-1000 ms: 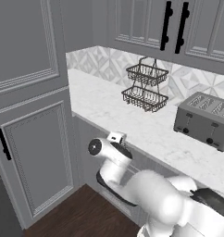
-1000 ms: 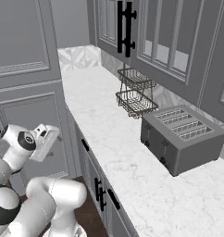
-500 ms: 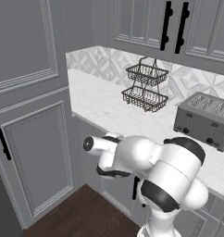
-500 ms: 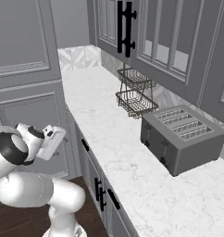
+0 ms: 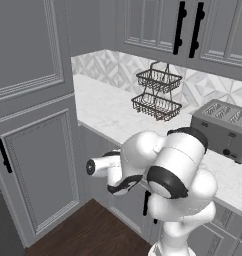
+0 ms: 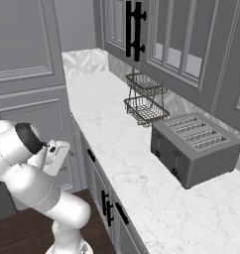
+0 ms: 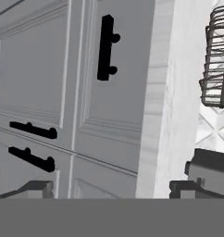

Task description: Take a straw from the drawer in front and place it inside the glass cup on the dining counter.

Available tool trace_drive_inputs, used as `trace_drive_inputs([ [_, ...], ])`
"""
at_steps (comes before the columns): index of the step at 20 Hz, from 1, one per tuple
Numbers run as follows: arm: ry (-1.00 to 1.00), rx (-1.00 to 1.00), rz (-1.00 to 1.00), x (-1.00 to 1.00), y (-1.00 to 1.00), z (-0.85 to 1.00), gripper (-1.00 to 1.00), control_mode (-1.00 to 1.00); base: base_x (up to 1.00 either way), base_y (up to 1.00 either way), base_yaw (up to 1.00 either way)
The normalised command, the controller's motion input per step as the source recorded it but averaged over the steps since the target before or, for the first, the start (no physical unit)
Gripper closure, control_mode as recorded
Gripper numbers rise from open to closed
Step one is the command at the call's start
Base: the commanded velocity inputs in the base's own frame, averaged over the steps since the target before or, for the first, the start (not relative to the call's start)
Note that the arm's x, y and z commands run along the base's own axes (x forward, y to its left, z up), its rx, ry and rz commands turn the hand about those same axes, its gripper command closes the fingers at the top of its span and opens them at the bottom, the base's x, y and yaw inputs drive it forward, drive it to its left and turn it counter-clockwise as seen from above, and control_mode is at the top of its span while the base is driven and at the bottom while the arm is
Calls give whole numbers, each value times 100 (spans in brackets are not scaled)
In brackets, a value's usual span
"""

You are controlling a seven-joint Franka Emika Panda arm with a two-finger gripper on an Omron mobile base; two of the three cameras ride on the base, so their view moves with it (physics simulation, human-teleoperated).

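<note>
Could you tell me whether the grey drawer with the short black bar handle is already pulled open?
No, in the hand view the grey drawer with the short black bar handle sits flush under the marble worktop.

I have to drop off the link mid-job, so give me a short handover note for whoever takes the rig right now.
Claw: open wide, holding nothing, touching nothing.
Position: the arm is low in front of the cabinets, and the claw points at the drawer just under the worktop edge. It is apart from the drawer's black bar handle.
Drawer: shut.
Done: only the approach, as far as the pictures tell. Nothing has been picked up.
Left: grip the handle, pull the drawer open, take the straw, drive to the dining counter and put the straw in the glass cup.
Nearby on the worktop: wire basket, toaster.
</note>
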Motion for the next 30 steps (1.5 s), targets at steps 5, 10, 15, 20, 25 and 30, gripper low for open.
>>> trace_drive_inputs([
  [5, -6, -7, 0, 38, -1, -12, -100, -100, 0, 0, 0],
  [10, 0, 0, -2, 51, -1, -21, -100, -100, 0, 0, 0],
  [15, 0, -4, 0, 52, 0, -29, -100, -100, 0, 0, 0],
  [20, -4, -11, 0, 43, 0, -43, -100, -100, 0, 0, 0],
  [25, -6, -9, 0, 50, 0, -25, -100, -100, 0, 0, 0],
  [30, -3, -5, 0, 67, 0, -24, -100, -100, 0, 0, 0],
])
